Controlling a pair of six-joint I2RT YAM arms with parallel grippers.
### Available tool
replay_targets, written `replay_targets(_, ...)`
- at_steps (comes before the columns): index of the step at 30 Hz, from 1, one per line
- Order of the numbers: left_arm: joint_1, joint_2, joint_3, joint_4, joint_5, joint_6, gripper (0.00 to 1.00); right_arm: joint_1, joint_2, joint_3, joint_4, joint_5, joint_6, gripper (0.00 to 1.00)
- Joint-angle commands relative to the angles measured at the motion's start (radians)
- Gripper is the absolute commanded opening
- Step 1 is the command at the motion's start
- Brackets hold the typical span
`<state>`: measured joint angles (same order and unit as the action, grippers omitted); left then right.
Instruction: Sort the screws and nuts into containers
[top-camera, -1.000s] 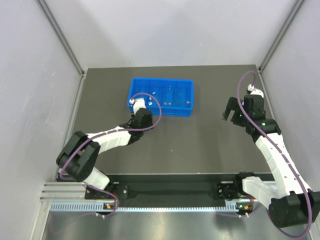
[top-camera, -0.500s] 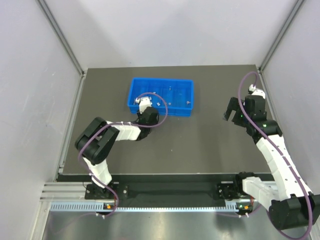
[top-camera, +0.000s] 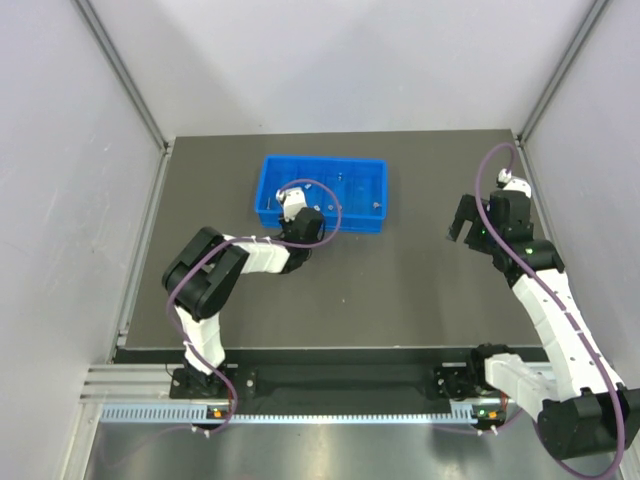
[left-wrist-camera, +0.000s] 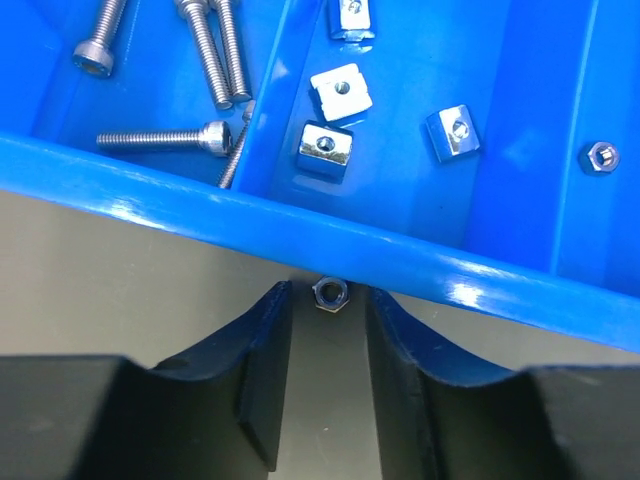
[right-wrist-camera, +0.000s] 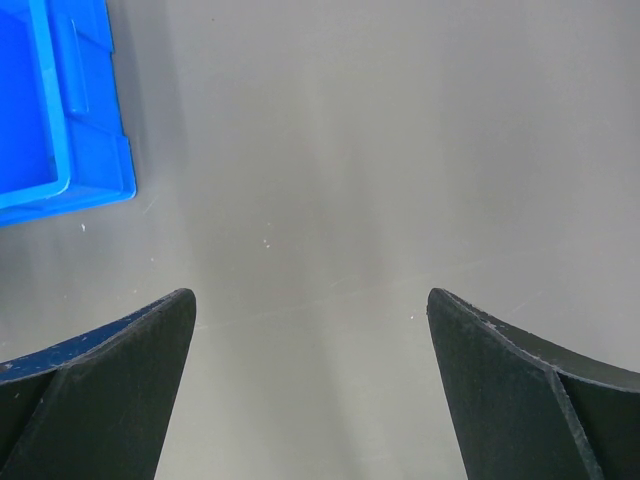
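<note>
The left gripper (left-wrist-camera: 329, 300) is narrowly parted. A loose hex nut (left-wrist-camera: 329, 295) lies on the table (left-wrist-camera: 100, 270) between its tips, with a gap on either side. At 12 o'clock, just beyond the nut, runs the wall of the blue tray (left-wrist-camera: 400, 255). Inside it, screws (left-wrist-camera: 165, 138) lie at 11 o'clock and square nuts (left-wrist-camera: 326, 146) at 12. The right gripper (right-wrist-camera: 312, 310) spreads wide above the table, the tray's corner at its 10 o'clock.

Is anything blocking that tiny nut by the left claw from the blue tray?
Yes: the tray's near wall stands between the nut and the compartments. Nothing visible separates the left claw from it.
</note>
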<state>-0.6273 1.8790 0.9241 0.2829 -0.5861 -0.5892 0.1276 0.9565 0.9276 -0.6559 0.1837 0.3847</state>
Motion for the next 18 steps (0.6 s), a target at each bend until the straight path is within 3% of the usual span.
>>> replay_targets(1, -0.003, 0.031, 0.002, -0.083, 0.011, -0.003, 0.39, -0.016, -0.001, 0.030, 0.016, 0.022, -0.015, 1.00)
replay_targets(18, -0.003, 0.118, 0.075, -0.218, 0.049, 0.063, 0.30, -0.016, -0.002, 0.030, 0.010, 0.019, -0.009, 1.00)
